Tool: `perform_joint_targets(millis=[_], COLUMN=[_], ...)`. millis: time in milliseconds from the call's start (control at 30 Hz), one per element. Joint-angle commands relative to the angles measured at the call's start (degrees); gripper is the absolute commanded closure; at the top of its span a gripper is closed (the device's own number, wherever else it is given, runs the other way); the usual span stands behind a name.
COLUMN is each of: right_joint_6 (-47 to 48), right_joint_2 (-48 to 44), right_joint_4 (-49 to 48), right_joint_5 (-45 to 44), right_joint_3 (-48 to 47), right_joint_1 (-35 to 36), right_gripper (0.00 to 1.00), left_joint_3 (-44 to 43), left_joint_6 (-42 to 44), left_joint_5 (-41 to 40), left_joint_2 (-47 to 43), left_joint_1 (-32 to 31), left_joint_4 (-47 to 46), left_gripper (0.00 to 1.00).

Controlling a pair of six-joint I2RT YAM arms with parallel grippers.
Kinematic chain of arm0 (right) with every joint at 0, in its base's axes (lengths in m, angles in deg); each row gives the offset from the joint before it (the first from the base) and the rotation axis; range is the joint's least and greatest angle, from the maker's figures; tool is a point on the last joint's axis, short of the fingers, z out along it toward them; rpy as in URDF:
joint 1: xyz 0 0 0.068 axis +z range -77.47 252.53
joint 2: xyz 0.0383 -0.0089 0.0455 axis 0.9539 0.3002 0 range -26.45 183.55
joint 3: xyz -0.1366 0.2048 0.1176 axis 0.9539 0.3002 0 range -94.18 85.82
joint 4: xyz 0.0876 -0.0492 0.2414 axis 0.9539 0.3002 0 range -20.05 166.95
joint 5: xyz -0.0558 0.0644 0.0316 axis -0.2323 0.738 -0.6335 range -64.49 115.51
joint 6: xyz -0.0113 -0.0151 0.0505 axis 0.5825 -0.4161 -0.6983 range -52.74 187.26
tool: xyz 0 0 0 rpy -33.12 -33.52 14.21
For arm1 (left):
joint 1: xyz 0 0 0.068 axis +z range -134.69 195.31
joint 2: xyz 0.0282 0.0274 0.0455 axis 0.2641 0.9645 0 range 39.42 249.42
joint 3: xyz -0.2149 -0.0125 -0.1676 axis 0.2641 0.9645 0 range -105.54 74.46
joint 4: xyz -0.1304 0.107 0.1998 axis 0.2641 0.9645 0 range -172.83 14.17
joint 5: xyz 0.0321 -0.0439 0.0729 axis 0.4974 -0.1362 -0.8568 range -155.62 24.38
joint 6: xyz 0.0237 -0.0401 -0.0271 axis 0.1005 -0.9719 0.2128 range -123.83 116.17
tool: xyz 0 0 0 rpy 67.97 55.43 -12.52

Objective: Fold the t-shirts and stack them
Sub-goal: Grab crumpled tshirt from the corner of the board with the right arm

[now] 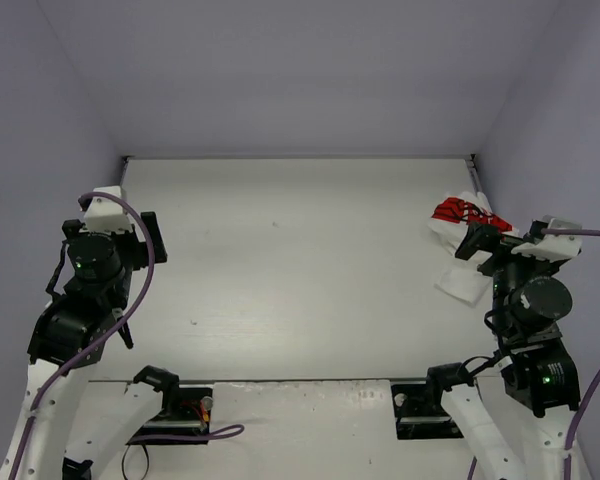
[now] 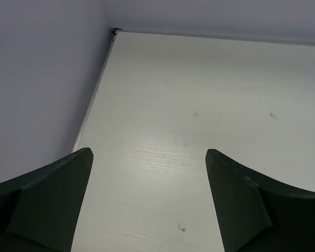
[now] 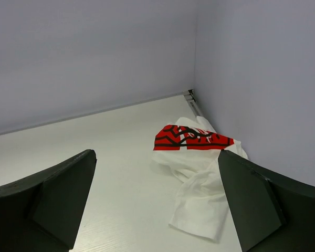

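- The left gripper point(image 2: 148, 155) is hanging over the left side of the white table point(image 1: 300, 270), its two dark fingers point(image 2: 52, 199) spread wide and gripping nothing.
- The right gripper point(image 3: 157, 155) is hovering at the table's right side, its jaws also fully apart and empty, facing the crumpled cloth.
- A white t-shirt point(image 3: 199, 173) is lying bunched and unfolded near the table's far right corner, close against the right wall point(image 3: 262, 79), with its red print point(image 3: 191, 139) facing up.
- A loose white flap of the garment is trailing toward the near edge, just beside the right arm.
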Motion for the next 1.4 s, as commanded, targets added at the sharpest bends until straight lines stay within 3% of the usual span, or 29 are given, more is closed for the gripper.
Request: perform_joint_targets(millis=[0, 167, 233, 333, 533, 700, 1033, 1200, 1300, 1367], right_joint_6=[0.54, 0.03, -6.65, -9.7, -22.58, -30.3, -38.12, -38.77, -37.95, -36.42], right_joint_2=[2.54, 6.54, 11.7, 21.85, 45.29, 59.79, 73.27, 75.45, 75.84, 75.75], right_joint_4=[-3.19, -3.25, -3.25, -2.9, -1.17, 4.79, 5.84, 4.4, 1.04, -1.19], right_joint_5=[-2.83, -5.53, -15.33, -22.19, -13.25, -16.28, -15.98, -14.43, -8.67, -6.88], right_joint_3=[-0.93, 0.31, 0.47, -0.89, -5.57, -7.95, -2.11, 0.38, 3.18, 5.03], right_joint_1=[0.52, 0.61, 0.61, 0.23, -8.69, -11.52, -12.06, -12.99, -14.8, -15.35], right_gripper=[0.0, 0.0, 0.0, 0.0, 0.17, 0.17, 0.15, 0.18, 0.32, 0.52], left_joint_3=[-3.32, -5.07, -5.91, -6.59, -8.01, -6.96, -3.1, -2.68, -2.32, -2.15], left_joint_6=[-1.09, -3.04, -3.7, -5.8, -6.55, -8.38, -8.27, -9.01, -9.36, -9.33], left_joint_5=[1.7, 2.07, 3.76, 4.84, 8.94, 13.26, 15.99, 17.72, 18.28, 18.22], left_joint_2=[2.1, 4.99, 8.09, 10.38, 14.7, 14.99, 13.8, 13.5, 13.12, 12.92], left_joint_1=[0.12, 0.03, 0.12, 0.12, 0.12, 0.12, 0.06, 0.03, -0.09, -0.24], left_joint_4=[-1.39, 0.91, 1.5, 1.09, 1.3, 1.23, 1.28, 1.33, 1.36, 1.33], left_gripper=[0.15, 0.15, 0.15, 0.15, 0.15, 0.15, 0.15, 0.15, 0.15, 0.15])
